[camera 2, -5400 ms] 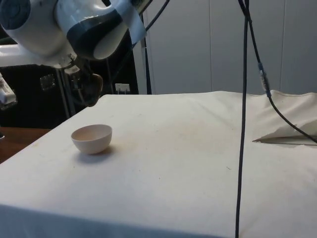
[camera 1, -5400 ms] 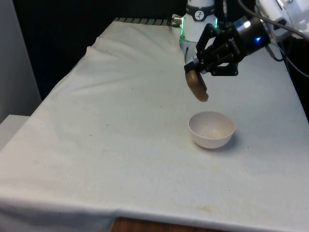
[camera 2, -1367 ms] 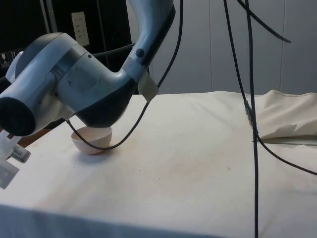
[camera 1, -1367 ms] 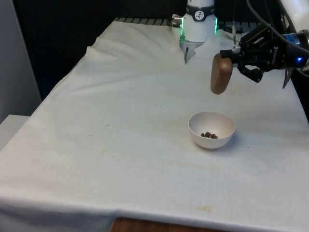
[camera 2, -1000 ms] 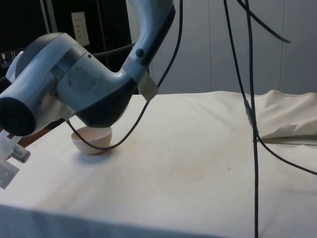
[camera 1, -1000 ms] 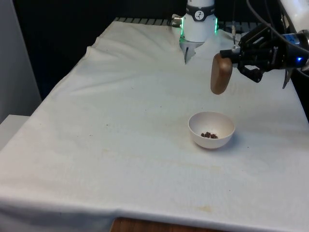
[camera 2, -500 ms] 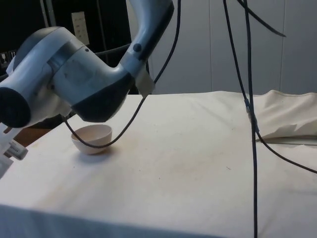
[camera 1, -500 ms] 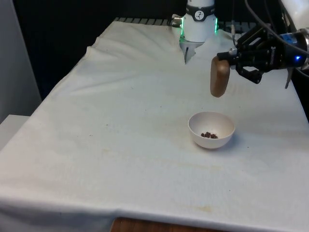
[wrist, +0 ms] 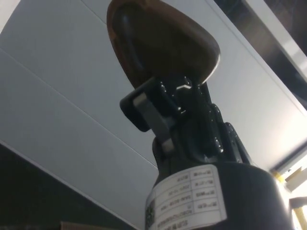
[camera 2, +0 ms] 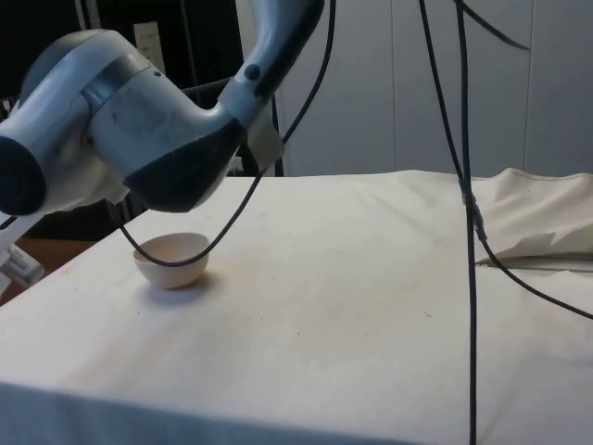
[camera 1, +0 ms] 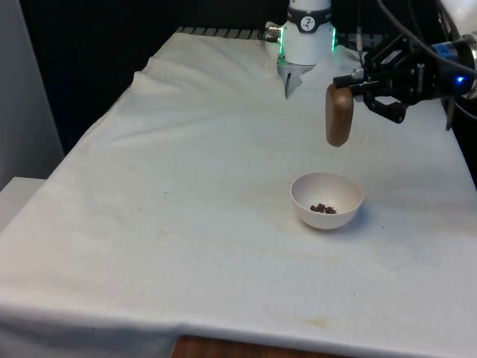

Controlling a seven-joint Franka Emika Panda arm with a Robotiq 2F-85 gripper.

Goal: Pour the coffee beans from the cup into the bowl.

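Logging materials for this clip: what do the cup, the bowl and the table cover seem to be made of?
Cup: likely wood, brown with a smooth sheen and a darker hollow in the wrist view.
Bowl: probably ceramic or plastic, plain matte off-white, thin even rim.
Table cover: woven cloth, white, lightly stained, with folds and wrinkles at the edges.

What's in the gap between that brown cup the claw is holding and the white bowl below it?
Nothing: in the front view the cup hangs apart above the bowl, with bare cloth behind.

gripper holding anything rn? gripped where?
Yes: the gripper holds the brown cup, fingers clamped on its rim at one end. The cup hangs in the air above the white bowl, which has coffee beans in it.
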